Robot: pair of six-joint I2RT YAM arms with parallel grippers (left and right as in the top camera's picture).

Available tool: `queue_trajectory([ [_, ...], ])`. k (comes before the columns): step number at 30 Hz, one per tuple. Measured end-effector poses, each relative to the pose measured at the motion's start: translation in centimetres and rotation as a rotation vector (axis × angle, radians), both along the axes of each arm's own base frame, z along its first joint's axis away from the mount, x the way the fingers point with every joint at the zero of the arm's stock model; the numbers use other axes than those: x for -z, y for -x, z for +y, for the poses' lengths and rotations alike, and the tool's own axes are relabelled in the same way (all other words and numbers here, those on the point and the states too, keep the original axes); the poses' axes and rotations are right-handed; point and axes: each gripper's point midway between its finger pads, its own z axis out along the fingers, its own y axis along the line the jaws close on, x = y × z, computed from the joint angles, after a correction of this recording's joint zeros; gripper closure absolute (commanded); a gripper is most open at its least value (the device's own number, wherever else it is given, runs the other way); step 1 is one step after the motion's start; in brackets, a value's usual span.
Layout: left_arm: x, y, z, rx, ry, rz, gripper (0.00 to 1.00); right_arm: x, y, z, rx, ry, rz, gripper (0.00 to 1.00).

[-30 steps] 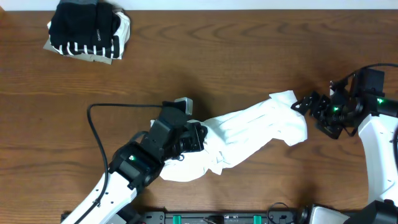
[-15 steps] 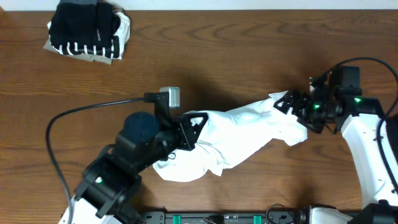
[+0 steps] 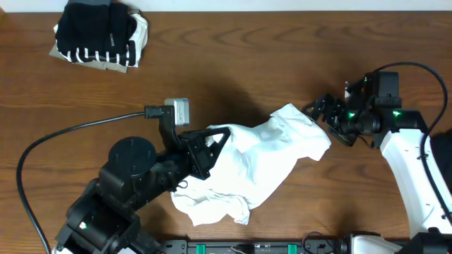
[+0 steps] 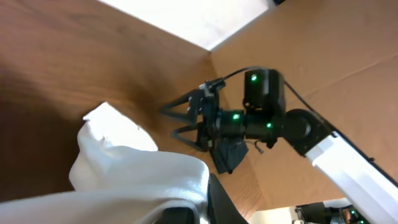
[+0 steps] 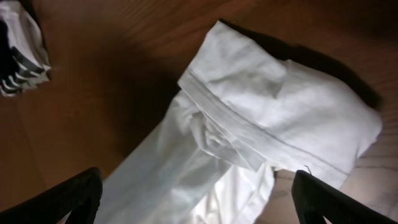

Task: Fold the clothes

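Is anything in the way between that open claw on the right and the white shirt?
Nothing visible. The right gripper hangs open right beside the near end of the white T-shirt; the folded pile lies far off.

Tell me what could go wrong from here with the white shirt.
1. The crumpled white T-shirt is gripped only at one end by the left fingers. The rest lies bunched on the table, so pulling may tangle it further.
2. The open right fingers hover beside the shirt's far edge. They may pinch several layers at once, or miss the edge.
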Motion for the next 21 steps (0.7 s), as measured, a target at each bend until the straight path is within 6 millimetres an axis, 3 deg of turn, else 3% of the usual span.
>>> queue_trajectory([
  [6, 0.2, 0.2, -0.1, 0.009, -0.003, 0.010, 0.94, -0.6, -0.5, 3.0, -0.020, -0.038, -0.021, 0.05],
  [10, -0.7, 0.9, -0.5, 0.056, 0.018, 0.005, 0.94, -0.5, -0.6, 4.8, -0.049, -0.053, -0.023, 0.05],
  [17, -5.3, 2.9, -0.8, 0.139, 0.086, -0.061, 0.94, 0.4, -1.4, 5.0, -0.032, -0.054, -0.011, 0.04],
  [21, -6.3, 3.6, -0.6, 0.157, 0.092, -0.068, 0.94, 0.2, -2.2, 4.7, -0.030, -0.034, -0.055, 0.04],
])
